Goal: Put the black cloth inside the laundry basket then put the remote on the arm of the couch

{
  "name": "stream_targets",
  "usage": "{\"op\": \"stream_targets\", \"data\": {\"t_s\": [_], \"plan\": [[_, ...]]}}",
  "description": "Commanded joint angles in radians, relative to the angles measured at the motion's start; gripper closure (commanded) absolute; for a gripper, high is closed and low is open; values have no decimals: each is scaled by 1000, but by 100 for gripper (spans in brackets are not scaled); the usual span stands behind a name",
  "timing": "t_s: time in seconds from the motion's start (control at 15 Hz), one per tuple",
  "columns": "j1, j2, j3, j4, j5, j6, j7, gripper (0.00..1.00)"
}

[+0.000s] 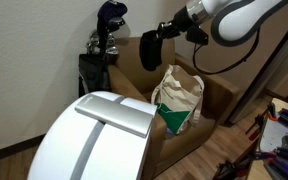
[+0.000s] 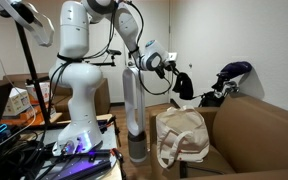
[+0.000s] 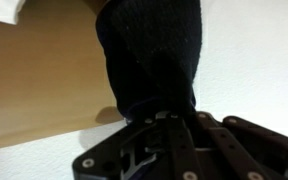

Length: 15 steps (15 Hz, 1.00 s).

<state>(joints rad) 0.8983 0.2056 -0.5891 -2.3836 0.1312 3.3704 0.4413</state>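
Note:
My gripper (image 1: 163,32) is shut on the black cloth (image 1: 149,50), which hangs from it in the air above and beside the laundry basket (image 1: 179,92). The basket is a cream bag with loop handles and a green lower part, standing on the seat of the tan-brown couch, whose arm (image 1: 220,93) is beside it. In an exterior view the gripper (image 2: 173,69) holds the cloth (image 2: 184,86) above the basket (image 2: 182,136) and couch (image 2: 256,128). The wrist view shows the cloth (image 3: 149,50) dangling from the shut fingers (image 3: 160,120). The remote is out of view.
A black golf bag with clubs (image 1: 105,42) stands behind the couch and shows in both exterior views (image 2: 230,77). A large white domed shape with a grey stripe (image 1: 96,135) fills the foreground. A grey post (image 2: 135,110) and a cluttered table (image 2: 44,160) stand by the robot base.

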Motion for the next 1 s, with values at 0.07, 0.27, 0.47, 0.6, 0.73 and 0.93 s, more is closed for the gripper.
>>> {"op": "stream_targets", "data": {"t_s": [0.07, 0.27, 0.47, 0.6, 0.73, 0.93], "plan": [[162, -4, -246, -94, 132, 123, -85, 93], [281, -11, -395, -128, 226, 88, -139, 93], [376, -34, -480, -215, 270, 66, -164, 93], [449, -24, -543, -257, 314, 68, -164, 93], [516, -35, -604, -300, 344, 48, -170, 93], [604, -59, -686, -345, 355, 16, -164, 93]]}}
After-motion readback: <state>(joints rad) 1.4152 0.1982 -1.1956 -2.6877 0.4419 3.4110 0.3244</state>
